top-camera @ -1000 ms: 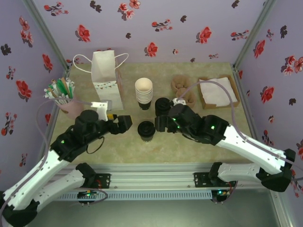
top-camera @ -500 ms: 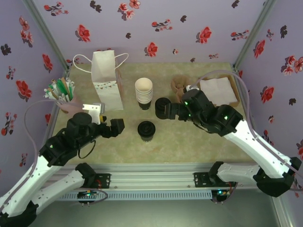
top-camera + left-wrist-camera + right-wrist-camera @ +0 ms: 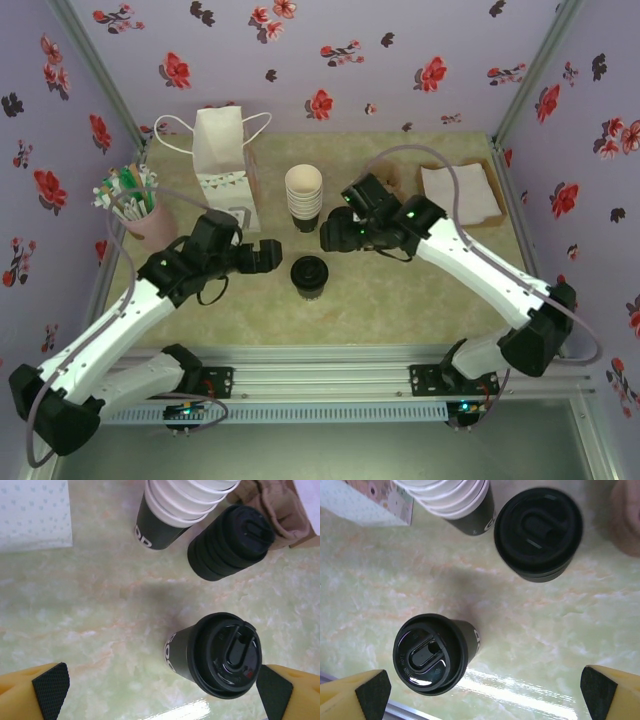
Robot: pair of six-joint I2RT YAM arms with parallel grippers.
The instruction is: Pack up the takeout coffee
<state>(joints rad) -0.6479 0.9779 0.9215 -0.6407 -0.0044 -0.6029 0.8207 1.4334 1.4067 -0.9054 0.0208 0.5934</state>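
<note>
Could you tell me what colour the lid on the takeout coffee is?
Black lid, clearest in the left wrist view.

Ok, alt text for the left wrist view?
A lidded dark takeout coffee stands on the marbled table between the open yellow fingers, close to one. Beyond it stand a stack of cream-rimmed cups, a stack of black lids and part of a white bag.

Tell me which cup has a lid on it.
The single dark cup standing alone in front, capped with a black lid. The stacked cups behind it are lidless, showing cream rims.
</note>
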